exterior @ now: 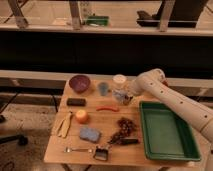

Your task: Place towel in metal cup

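The metal cup (103,88) stands upright at the back of the wooden table (107,124), between a purple bowl and a white cup. My gripper (124,96) is just right of the metal cup, below the white cup (119,80), low over the table. It is shut on a pale grey-blue towel (122,97), which bunches at its tip. The white arm (170,97) reaches in from the right.
A green tray (167,131) lies at the right. Also on the table are a purple bowl (79,82), a dark bar (76,101), a red pepper (106,107), an orange (81,116), a blue sponge (89,134), grapes (124,129) and a banana (65,123).
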Robot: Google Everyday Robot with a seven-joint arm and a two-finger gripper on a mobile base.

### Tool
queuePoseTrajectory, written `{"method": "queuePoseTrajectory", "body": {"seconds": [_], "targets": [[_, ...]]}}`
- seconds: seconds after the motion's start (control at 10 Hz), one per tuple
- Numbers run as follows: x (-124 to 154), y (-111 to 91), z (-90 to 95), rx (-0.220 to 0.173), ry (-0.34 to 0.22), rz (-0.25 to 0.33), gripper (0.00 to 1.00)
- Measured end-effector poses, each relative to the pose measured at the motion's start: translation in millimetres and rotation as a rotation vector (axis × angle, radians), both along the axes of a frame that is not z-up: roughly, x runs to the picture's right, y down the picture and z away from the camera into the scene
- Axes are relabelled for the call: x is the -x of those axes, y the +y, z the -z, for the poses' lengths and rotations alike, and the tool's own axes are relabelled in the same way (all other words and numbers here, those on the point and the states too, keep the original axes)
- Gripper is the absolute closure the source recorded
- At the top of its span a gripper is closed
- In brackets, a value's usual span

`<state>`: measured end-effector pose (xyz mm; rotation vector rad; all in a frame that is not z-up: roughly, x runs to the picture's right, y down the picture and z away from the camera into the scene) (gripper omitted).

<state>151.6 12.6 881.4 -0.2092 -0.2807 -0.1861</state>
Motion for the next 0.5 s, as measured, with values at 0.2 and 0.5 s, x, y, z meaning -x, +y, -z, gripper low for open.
{"method": "queuePoseTrajectory", "body": {"seconds": [0.2, 0.5], "targets": [[-13.1, -6.9, 1.4, -0.015, 0.006, -0.017, 1.0], [-23.9, -8.8, 0.4, -0.009, 0.0, -0.063, 1.0]]}}
